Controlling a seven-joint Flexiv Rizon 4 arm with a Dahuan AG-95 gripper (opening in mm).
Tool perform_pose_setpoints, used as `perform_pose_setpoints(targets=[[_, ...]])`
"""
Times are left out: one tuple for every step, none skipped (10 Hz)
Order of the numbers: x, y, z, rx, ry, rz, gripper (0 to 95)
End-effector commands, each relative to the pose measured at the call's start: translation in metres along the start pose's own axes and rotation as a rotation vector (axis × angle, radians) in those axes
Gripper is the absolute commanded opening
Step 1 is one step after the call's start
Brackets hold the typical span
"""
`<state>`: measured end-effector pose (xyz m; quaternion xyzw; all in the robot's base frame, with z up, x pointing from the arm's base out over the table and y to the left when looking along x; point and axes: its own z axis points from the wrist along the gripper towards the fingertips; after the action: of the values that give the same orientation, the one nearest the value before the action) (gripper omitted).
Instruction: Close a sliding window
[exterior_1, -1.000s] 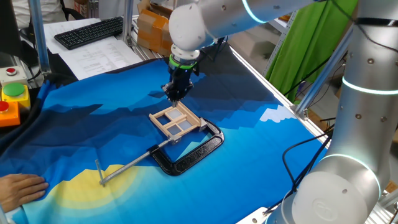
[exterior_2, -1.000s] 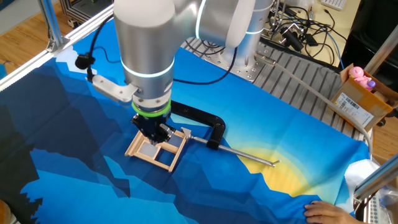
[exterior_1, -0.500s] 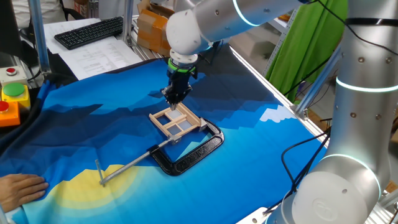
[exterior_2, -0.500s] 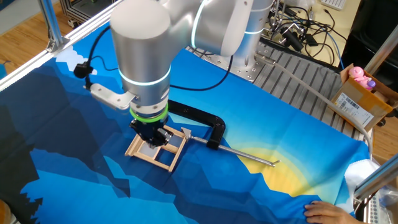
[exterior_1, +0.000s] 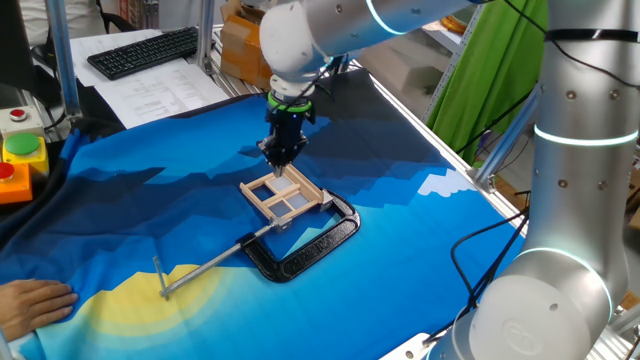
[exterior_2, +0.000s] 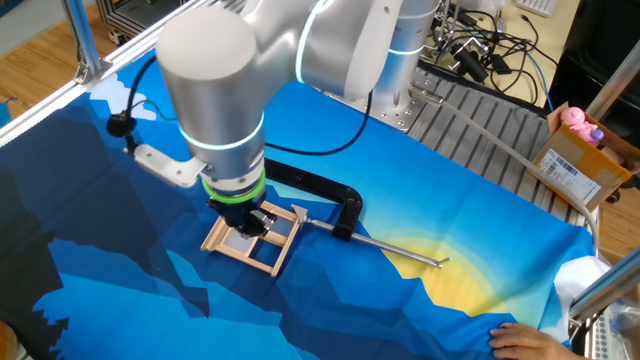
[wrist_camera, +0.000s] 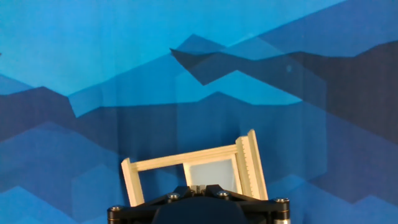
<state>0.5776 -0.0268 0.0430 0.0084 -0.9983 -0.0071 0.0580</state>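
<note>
The sliding window (exterior_1: 283, 194) is a small pale wooden frame with crossbars, lying flat on the blue cloth. It also shows in the other fixed view (exterior_2: 251, 240) and at the bottom of the hand view (wrist_camera: 193, 163), where a pale pane fills its right half. My gripper (exterior_1: 279, 157) points straight down at the window's far edge, its tips at or just above the wood (exterior_2: 251, 222). In the hand view the gripper (wrist_camera: 197, 186) has its fingers together over the pane's edge. I cannot tell whether the tips touch the wood.
A black C-clamp (exterior_1: 312, 240) grips the window's near corner, its silver screw rod (exterior_1: 205, 265) running toward a person's hand (exterior_1: 32, 300). A keyboard (exterior_1: 145, 50) and a button box (exterior_1: 20, 150) lie beyond the cloth. A cardboard box (exterior_2: 578, 160) sits at the right.
The arm's upper links have swung a little to the left and the gripper is still at the window's far edge. The window frame and clamp have not visibly moved.
</note>
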Motion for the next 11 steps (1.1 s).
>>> perform_pose_setpoints(targets=[[0.0018, -0.0005, -0.0005, 0.075, -0.044, -0.091, 0.0], [0.0018, -0.0005, -0.0005, 0.086, -0.042, -0.099, 0.0], [0.0018, -0.0005, -0.0005, 0.080, -0.042, -0.101, 0.0], [0.0018, -0.0005, -0.0005, 0.081, -0.042, -0.105, 0.0], [0.0018, -0.0005, -0.0005, 0.078, -0.042, -0.107, 0.0], [0.0018, -0.0005, -0.0005, 0.079, -0.027, -0.127, 0.0], [0.0018, -0.0005, -0.0005, 0.077, -0.018, -0.128, 0.0], [0.0011, -0.0002, 0.0014, 0.079, -0.016, -0.127, 0.0], [0.0000, 0.0003, 0.0040, 0.080, -0.015, -0.127, 0.0], [-0.0010, 0.0009, 0.0066, 0.080, -0.010, -0.133, 0.0], [-0.0012, 0.0011, 0.0074, 0.080, -0.009, -0.134, 0.0]])
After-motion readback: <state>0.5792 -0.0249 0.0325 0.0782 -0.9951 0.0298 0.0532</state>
